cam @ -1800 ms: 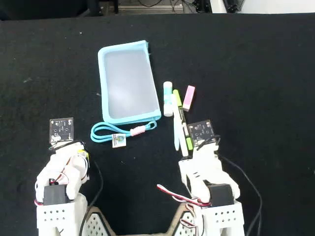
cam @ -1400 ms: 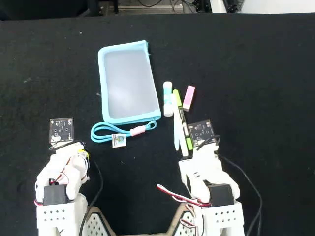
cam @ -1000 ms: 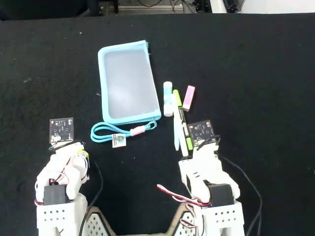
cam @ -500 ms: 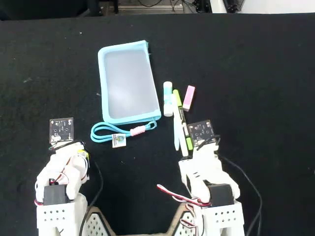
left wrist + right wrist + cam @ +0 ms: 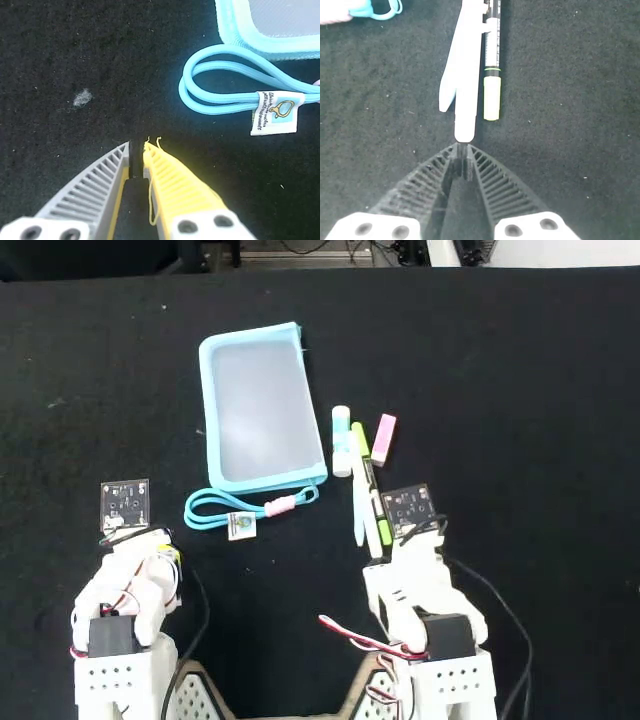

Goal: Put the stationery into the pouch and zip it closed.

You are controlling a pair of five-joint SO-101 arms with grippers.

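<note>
Since the pouch (image 5: 262,410) looks empty, lying flat to the left of the stationery, the first pick is probably the step in hand. The left gripper is slightly open, the right is pressed together, and both hold nothing: the left gripper (image 5: 137,146) near the pouch's cord loop (image 5: 185,85), the right gripper (image 5: 463,148) just short of the white pen (image 5: 466,65), with a green marker (image 5: 491,75) alongside. The right should spread wide, then pinch the pen alone, clear of the marker.

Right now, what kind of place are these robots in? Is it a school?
Probably a robot lab or test bench, though I can't be sure. Two small robot arms sit at a table covered in black cloth, with a blue pouch and pens laid out neatly for them.
</note>
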